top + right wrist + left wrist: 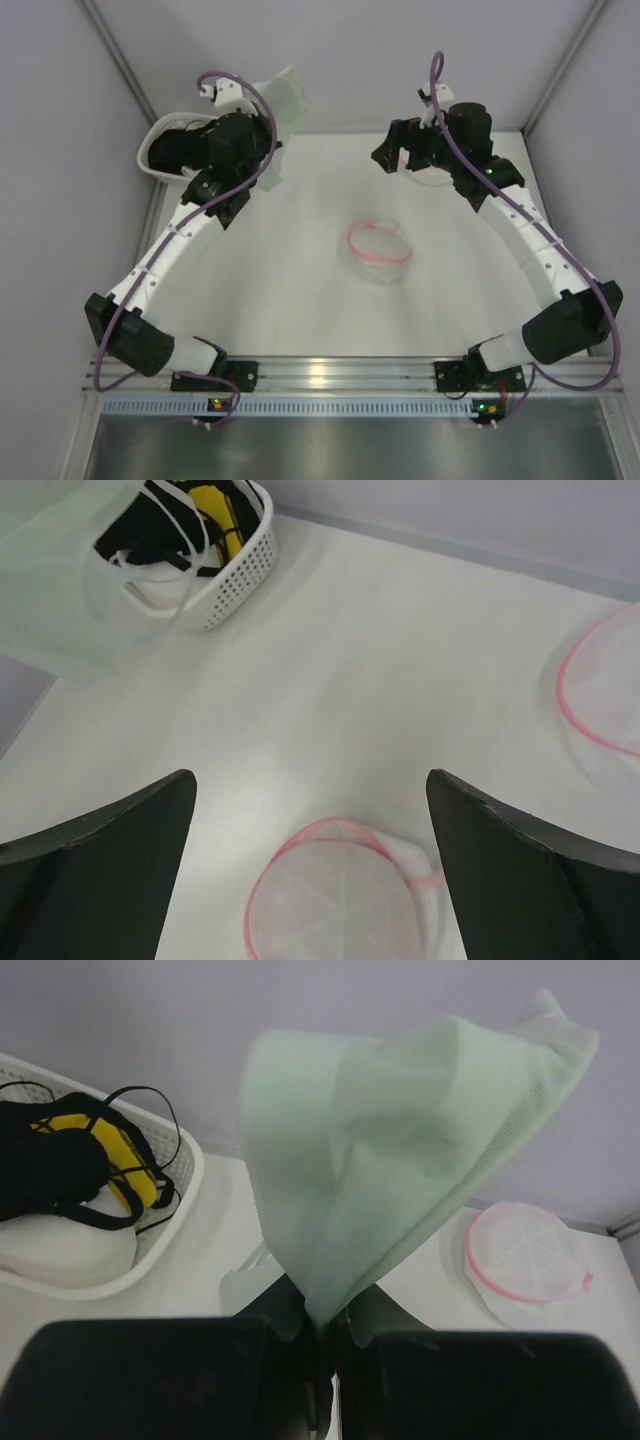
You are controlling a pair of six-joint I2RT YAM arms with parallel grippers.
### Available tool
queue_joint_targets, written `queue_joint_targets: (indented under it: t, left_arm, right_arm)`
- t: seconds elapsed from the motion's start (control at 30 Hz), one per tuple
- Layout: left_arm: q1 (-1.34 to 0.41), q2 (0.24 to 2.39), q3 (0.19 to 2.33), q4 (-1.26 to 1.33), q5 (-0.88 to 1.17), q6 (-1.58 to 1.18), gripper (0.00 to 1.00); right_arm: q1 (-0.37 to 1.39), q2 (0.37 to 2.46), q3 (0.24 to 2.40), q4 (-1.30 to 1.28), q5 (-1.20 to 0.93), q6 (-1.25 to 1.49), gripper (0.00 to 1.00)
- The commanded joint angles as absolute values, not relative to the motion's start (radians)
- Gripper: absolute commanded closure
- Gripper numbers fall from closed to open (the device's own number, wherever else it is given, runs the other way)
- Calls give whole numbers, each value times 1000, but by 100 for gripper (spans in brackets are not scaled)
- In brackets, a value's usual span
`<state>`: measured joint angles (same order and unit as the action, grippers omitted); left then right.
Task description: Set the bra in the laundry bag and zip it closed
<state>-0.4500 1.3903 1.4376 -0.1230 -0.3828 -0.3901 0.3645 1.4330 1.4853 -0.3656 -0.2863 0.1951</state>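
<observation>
The bra (400,1150), a pale mint green fabric piece, hangs lifted off the table with my left gripper (325,1325) shut on its pinched end. From above, the bra (288,100) is next to the basket at the back left, by the left gripper (265,150). It also shows in the right wrist view as the bra (70,590). A round mesh laundry bag (380,250) with a pink zipper ring lies mid-table. My right gripper (310,780) stands open above a second such mesh pouch (340,900), not touching it. From above, the right gripper (397,157) is at the back right.
A white plastic oval basket (170,1225) at the back left holds a black tangle with yellow bits (100,1155). The basket (150,155) sits against the left wall. Grey walls close in the table on three sides.
</observation>
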Motion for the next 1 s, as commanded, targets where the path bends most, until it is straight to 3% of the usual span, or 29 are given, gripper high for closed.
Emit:
queue_joint_targets:
  t: [0.0,0.13,0.23,0.37,0.4,0.57,0.67,0.77,0.97]
  left_arm:
    - [-495,1407,1485,-189,-653,-368,100]
    - [-499,1388,1480,-192,-692,-357,100]
    - [-499,1385,1489,-192,-597,-310,100]
    - [-494,1373,1512,-221,-239,-227,100]
    - [-494,1367,1509,-233,-59,-195,100]
    - [-494,1309,1444,-259,158,-183,100]
    - [-494,1289,1401,-284,105,-179,100]
    - [-492,1256,1361,-317,-85,-210,100]
    - [-486,1123,1238,-330,-221,-284,100]
  right_arm:
    - [371,1393,1468,-360,-255,230,1]
    - [371,1361,1418,-356,-238,216,1]
    - [373,1345,1388,-383,-192,200,1]
    - [377,1301,1267,-408,-190,155,1]
    - [379,1289,1188,-394,-195,147,1]
    - [489,1178,962,-341,-196,29,4]
    - [595,1121,846,-243,-177,-31,4]
    - [653,1098,776,-171,-79,-45,6]
    - [693,1121,745,-117,86,-61,20]
